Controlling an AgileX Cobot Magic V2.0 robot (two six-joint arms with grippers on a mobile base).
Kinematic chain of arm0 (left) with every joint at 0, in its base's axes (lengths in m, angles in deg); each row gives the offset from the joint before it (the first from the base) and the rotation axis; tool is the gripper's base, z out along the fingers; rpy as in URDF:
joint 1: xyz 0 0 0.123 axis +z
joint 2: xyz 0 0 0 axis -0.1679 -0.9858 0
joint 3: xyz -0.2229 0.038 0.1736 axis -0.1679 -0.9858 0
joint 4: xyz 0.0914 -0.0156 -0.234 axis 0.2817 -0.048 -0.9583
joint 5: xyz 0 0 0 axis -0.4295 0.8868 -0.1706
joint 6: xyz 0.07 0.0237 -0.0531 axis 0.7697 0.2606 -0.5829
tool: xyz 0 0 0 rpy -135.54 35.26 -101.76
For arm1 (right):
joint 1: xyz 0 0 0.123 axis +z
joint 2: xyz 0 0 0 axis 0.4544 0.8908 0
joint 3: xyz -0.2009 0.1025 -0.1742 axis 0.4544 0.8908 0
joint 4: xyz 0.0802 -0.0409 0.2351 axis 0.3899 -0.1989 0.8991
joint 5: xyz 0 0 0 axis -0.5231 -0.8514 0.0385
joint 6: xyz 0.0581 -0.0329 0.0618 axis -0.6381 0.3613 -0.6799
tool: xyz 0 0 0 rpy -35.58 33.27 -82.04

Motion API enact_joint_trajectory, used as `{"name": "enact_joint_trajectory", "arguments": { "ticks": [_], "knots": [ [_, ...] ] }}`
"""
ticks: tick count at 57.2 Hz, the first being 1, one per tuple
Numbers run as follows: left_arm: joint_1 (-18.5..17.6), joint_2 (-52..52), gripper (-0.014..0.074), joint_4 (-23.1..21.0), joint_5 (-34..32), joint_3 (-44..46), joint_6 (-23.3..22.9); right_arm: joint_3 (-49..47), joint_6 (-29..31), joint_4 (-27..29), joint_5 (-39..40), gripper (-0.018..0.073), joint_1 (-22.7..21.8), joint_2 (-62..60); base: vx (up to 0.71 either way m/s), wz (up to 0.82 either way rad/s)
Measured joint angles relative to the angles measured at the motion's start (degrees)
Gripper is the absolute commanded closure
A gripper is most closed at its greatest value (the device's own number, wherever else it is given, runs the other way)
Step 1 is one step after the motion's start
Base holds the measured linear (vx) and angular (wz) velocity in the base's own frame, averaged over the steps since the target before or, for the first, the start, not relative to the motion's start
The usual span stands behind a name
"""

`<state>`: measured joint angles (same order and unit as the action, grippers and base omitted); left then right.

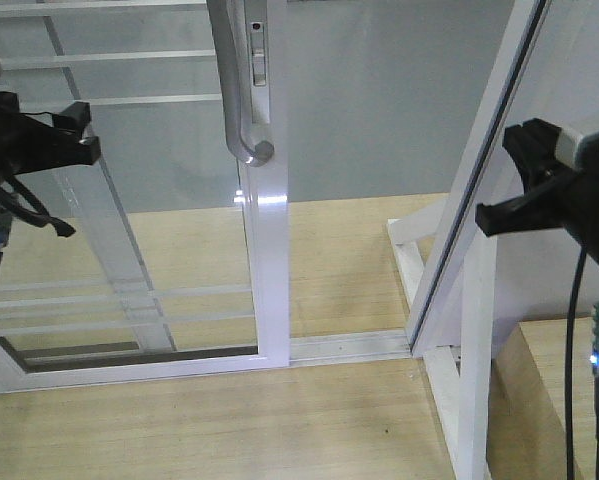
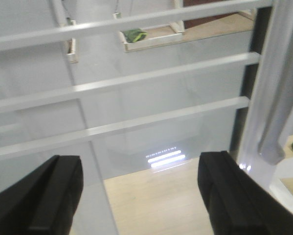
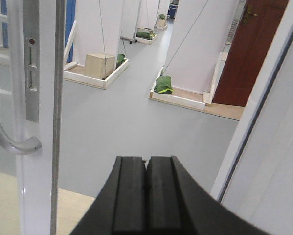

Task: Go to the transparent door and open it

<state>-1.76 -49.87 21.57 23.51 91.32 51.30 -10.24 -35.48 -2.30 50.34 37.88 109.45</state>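
The transparent door (image 1: 129,200) fills the left of the front view: clear glass, thin white bars, a glossy white edge frame (image 1: 269,250). Its grey curved handle (image 1: 237,90) hangs on that edge. An opening lies between this edge and the white post (image 1: 479,200) on the right. My left gripper (image 1: 84,133) is open in front of the glass, left of the handle. From the left wrist its fingers (image 2: 58,196) stand wide apart facing the bars (image 2: 136,81), with the handle (image 2: 278,122) at the right. My right gripper (image 1: 499,205) hovers by the post, shut on nothing (image 3: 146,166), and the handle (image 3: 9,142) is far to its left.
A white floor track (image 1: 349,347) crosses the wooden floor (image 1: 229,430). A low white frame base (image 1: 419,270) and the slanted post stand at the right. Beyond the opening are grey floor, white partitions (image 3: 200,39), a cardboard box (image 3: 100,65), green bundles (image 3: 163,85) and a brown door (image 3: 249,54).
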Motion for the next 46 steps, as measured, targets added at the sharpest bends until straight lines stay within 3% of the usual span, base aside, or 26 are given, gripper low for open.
{"name": "enact_joint_trajectory", "arguments": {
  "ticks": [8, 21, 31, 46],
  "knots": [
    [-3.83, -4.52, 0.0006, 1.16, -7.24, 0.0, -3.77, 5.31, 3.35, 3.07, 0.69, 0.0565, 0.0, -5.14, 0.0, 0.0],
    [-7.34, -14.3, 0.0022, 12.28, -12.62, 7.22, -17.54, 6.41, 7.33, 7.69, 0.88, 0.0565, 0.0, -6.4, 0.0, 0.0],
    [-8.28, -21.7, 0.0032, 15.1, -12.97, 16.52, -19.39, 6.41, 7.54, 8.73, 1.75, 0.0565, 0.0, -6.4, 0.0, 0.0],
    [-9.63, -28.93, 0.0032, 15.1, -11.64, 25.4, -20.68, 6.41, 10.07, 9.85, 1.93, 0.0565, 0.0, -6.4, 0.0, 0.0]
  ]
}}
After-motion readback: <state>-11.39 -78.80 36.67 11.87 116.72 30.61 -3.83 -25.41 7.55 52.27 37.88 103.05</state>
